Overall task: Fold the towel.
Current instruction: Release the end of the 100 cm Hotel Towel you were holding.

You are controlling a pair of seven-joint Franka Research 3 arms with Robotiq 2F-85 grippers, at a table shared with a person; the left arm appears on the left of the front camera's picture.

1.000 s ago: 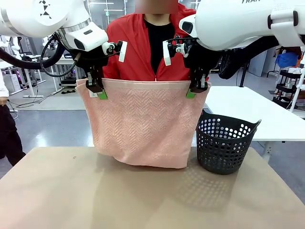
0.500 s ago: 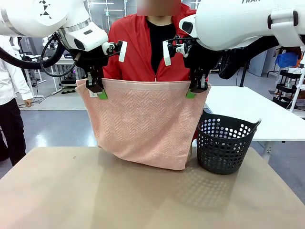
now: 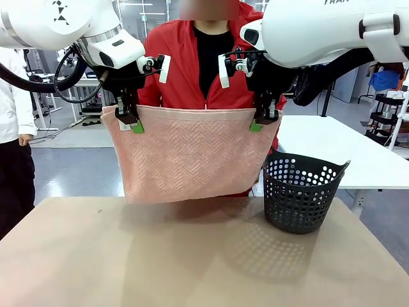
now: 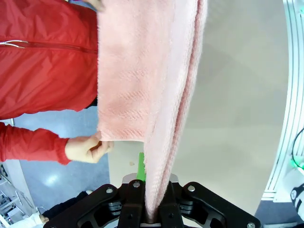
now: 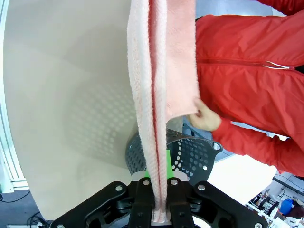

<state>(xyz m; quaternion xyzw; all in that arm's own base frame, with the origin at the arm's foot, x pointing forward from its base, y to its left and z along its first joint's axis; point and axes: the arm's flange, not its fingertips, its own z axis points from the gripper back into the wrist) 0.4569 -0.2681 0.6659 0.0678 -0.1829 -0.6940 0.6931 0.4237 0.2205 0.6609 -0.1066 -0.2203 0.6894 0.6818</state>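
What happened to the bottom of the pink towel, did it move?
Yes. The bottom of the towel went up: before it hung near the base of the basket, now it ends higher, nearer its rim.

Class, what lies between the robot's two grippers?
In the front view, the upper edge of the towel stretches from the left gripper to the right gripper, both shut on it, with the rest hanging below.

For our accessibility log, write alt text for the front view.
The left gripper and right gripper hold a pink towel spread by its top corners above a tan table. A person in a red jacket stands behind it; a black basket sits at the right.
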